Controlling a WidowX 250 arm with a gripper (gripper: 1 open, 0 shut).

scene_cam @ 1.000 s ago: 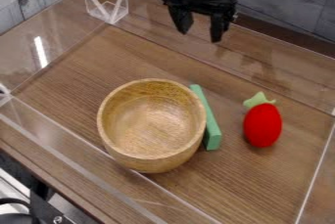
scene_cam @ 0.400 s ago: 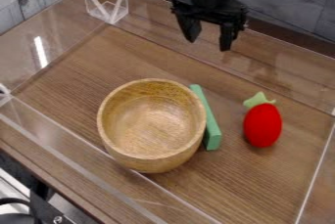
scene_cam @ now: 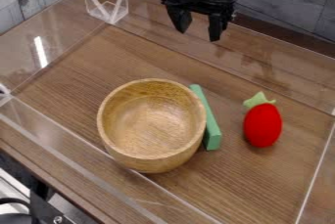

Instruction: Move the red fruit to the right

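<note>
On the wood, the red fruit (scene_cam: 263, 123) lies leaf-end away; gripper (scene_cam: 199, 25) hangs spread, empty.

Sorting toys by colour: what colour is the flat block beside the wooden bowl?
Green. The flat block shows clearly in the camera view, against the wooden bowl.

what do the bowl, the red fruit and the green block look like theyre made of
The bowl looks like turned wood with a matte finish: pale tan, with visible grain rings inside. The red fruit seems to be soft felt or plush fabric, given its matte surface. The green block looks matte, flat and evenly coloured, possibly painted wood or foam; I can't tell which.
</note>
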